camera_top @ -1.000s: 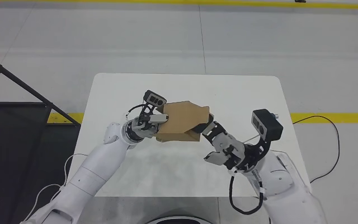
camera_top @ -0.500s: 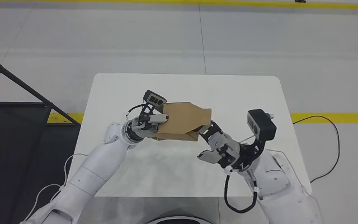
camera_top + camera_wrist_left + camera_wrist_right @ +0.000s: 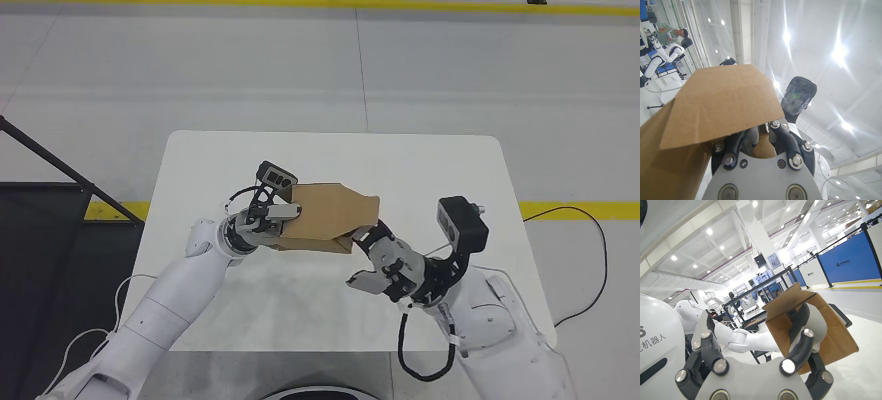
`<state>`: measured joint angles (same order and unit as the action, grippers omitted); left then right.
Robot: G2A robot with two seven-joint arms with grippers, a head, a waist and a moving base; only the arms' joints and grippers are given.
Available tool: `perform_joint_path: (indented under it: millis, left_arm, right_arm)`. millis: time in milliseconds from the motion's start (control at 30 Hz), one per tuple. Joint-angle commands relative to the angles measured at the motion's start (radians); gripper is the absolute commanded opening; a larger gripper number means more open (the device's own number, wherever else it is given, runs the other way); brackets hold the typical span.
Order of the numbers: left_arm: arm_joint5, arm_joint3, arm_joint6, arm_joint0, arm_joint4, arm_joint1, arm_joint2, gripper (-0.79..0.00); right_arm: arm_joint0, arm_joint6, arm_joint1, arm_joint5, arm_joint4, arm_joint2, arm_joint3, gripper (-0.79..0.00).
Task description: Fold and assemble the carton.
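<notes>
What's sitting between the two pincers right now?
The cardboard carton spans the gap from the left pincer to the right pincer, clearest in the top view.

The brown cardboard carton point(image 3: 325, 215) is a partly folded sleeve, lying roughly level over the middle of the white table point(image 3: 440, 170). A flap point(image 3: 721, 106) sticks out at one open end.

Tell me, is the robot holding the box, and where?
Yes. The left gripper pinches the carton by one end wall. The right gripper is open, one finger inside the other end.
</notes>
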<state>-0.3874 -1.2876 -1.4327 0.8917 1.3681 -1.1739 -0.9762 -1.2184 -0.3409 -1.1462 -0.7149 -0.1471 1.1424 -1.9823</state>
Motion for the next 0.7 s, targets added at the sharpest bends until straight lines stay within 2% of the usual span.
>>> perform_joint_path:
  millis: [0,667]
  left_arm:
    - [0.0,0.0,0.0,0.0,0.0,0.0,0.0,-0.785]
    - [0.0,0.0,0.0,0.0,0.0,0.0,0.0,-0.785]
  right_arm:
    - [0.0,-0.007,0.0,0.004,0.001,0.0,-0.001,0.0]
    - [-0.061,0.011,0.008,-0.049,0.059,0.097,-0.027,0.0]
